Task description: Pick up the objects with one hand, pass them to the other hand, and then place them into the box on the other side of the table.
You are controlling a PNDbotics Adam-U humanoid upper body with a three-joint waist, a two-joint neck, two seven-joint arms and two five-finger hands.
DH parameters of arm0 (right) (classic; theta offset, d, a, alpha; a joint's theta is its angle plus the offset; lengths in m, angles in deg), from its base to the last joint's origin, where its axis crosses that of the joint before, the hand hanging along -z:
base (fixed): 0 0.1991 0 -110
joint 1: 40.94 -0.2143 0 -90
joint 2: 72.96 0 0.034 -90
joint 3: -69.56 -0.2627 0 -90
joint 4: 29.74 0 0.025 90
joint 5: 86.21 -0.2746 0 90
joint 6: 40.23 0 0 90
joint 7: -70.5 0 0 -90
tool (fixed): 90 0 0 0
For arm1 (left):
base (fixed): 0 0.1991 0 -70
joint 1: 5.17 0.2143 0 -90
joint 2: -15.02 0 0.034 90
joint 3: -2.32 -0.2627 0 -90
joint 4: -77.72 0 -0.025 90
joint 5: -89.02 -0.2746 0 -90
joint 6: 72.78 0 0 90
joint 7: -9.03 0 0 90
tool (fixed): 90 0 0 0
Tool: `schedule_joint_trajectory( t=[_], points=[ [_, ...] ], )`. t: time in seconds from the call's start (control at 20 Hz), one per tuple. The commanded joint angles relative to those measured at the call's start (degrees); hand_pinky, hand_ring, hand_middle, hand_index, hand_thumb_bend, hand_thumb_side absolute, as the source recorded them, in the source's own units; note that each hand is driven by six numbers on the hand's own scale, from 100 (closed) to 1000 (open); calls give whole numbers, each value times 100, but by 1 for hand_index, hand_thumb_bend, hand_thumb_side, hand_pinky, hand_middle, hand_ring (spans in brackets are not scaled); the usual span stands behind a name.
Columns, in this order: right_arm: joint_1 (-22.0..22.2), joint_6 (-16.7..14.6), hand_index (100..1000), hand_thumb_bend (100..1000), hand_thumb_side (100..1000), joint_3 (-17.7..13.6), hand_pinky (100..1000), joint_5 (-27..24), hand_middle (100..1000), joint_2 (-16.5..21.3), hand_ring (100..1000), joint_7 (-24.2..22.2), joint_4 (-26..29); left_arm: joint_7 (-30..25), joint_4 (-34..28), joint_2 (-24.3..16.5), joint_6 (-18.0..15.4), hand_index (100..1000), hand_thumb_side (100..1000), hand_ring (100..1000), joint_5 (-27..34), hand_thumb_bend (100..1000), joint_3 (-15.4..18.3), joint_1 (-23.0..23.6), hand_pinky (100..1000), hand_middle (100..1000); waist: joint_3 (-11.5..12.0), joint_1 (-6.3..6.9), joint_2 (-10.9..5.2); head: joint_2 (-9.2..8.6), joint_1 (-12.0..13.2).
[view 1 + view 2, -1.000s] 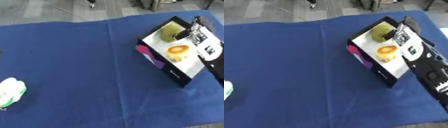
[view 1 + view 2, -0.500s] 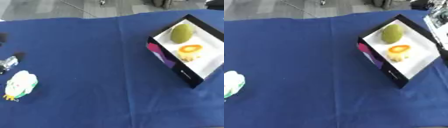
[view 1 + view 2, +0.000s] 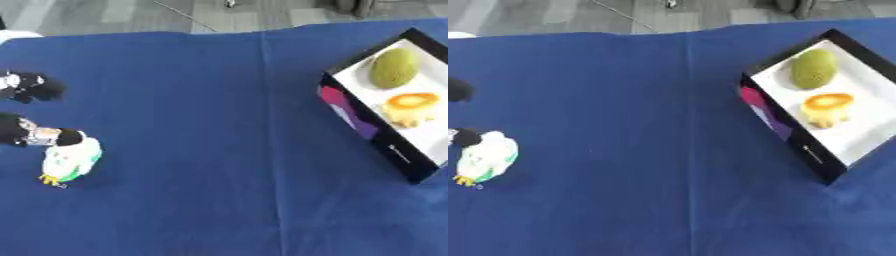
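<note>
Down at the left edge of the left eye view, the left hand (image 3: pixel 35 135) reaches in from the side, only its black and silver fingers showing. One fingertip (image 3: pixel 70 137) hovers well above a small white toy (image 3: pixel 70 159) with green patches and yellow feet, which lies on the blue cloth of the desk (image 3: pixel 201 150) directly below that fingertip. Another dark part of the hand sits apart, above and slightly behind, with bare cloth between it and the lower fingers. The fingers look spread rather than curled round the toy, so the hand reads as open, still above the toy and not enclosing it. In the right eye view the same toy shows near the left edge with a single black fingertip at its top corner.

Far across the desk from the hand, on the opposite side, stands a black-walled box (image 3: pixel 785 134) with a white floor, set askew to the cloth's edges. Inside it, at the end farther from the robot, lies a green oval fruit (image 3: pixel 812 69); just nearer than that sits a yellow and orange piece (image 3: pixel 826 108), the two close but apart. The box's outer wall facing the hand carries a pink and purple pattern. The right hand appears in neither view. Grey floor shows beyond the far edge of the cloth.
</note>
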Motion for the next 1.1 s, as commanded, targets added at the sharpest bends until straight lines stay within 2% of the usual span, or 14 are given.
schedule_joint_trajectory(
  t=[0.05,0.35,0.65,0.75,0.8,1.1],
  points=[
    [-160,754,930,100,298,-4,713,-125,855,99,860,1002,316,-428,247,-218,-16,910,540,926,-429,780,-122,-166,947,831,-8,1,-153,-7,64],
    [-241,754,925,100,281,138,714,-250,850,25,855,1098,607,-793,911,-60,-118,912,524,940,-1253,822,-441,-438,943,842,-21,-5,-152,4,155],
    [-253,754,921,100,275,200,714,-217,847,-12,852,1087,672,-758,1649,214,-24,898,506,933,-1911,813,-698,-660,922,832,-18,-19,-150,29,283],
    [-251,754,921,100,267,203,714,-192,847,-17,852,1074,685,-734,1861,326,1,887,503,924,-1974,846,-785,-711,911,821,-19,-24,-151,33,293],
    [-250,754,921,100,274,201,714,-180,846,-21,852,1070,681,-724,1949,377,4,885,519,923,-1972,814,-828,-733,910,819,-19,-27,-152,38,293],
    [-240,754,919,100,277,196,714,-149,845,-50,850,1079,620,-688,2455,650,-27,863,533,913,-1990,802,-1033,-883,892,796,-26,-39,-156,52,327]
  ],
)
